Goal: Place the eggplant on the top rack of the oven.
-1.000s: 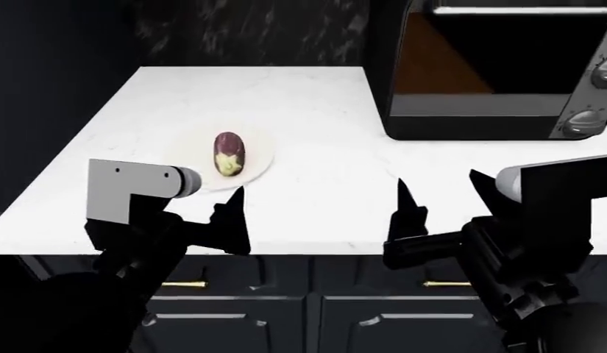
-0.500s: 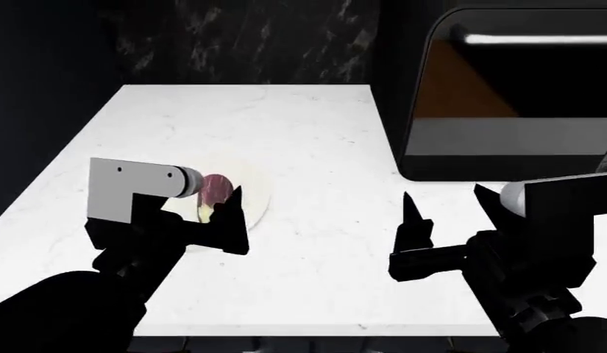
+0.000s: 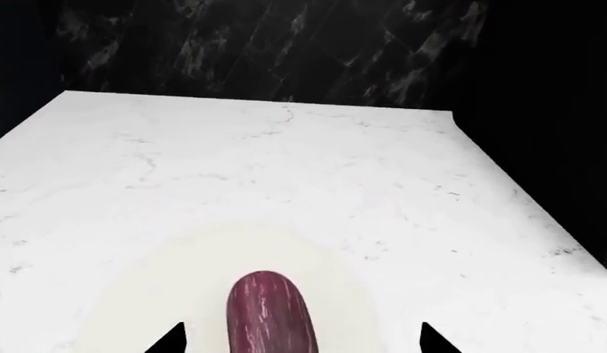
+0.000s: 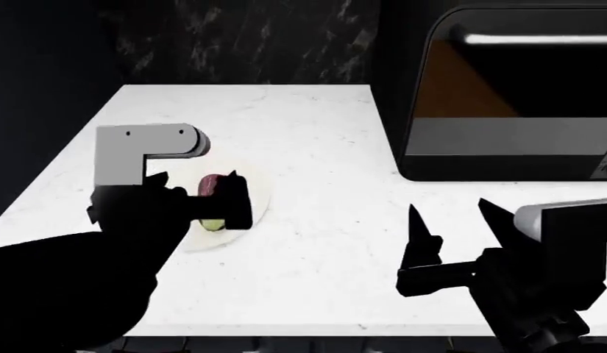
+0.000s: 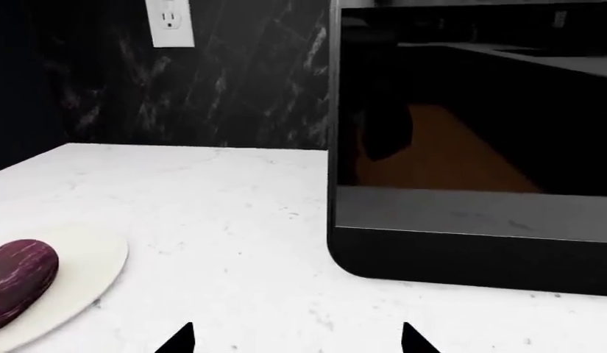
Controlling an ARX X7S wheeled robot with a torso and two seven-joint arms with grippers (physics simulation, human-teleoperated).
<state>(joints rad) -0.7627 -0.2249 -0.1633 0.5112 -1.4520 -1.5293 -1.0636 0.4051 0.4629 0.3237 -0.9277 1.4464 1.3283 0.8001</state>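
Observation:
The eggplant [image 4: 213,184] lies on a pale round plate [image 4: 258,197] on the white countertop, its purple body pointing away from me and its green stem end [image 4: 213,224] nearest. My left gripper [image 4: 200,209] is open, and its black fingers stand on either side of the eggplant [image 3: 268,312] without touching it. In the left wrist view the left gripper [image 3: 301,340] shows only its two fingertips. My right gripper [image 4: 450,220] hangs open and empty over bare counter to the right, and the right wrist view shows the eggplant [image 5: 18,279] far off to its side. The oven is in view, but its top rack is out of view.
A black countertop oven [image 4: 509,103] with a dark glass door [image 5: 470,147] stands at the back right of the white marble counter [image 4: 323,147]. A dark marbled wall with an outlet [image 5: 170,22] runs behind. The counter's front edge lies along the bottom of the head view.
The view has closed in on the counter. My left gripper has moved forward over the plate, so its fingers now flank the eggplant. The right gripper has sunk slightly.

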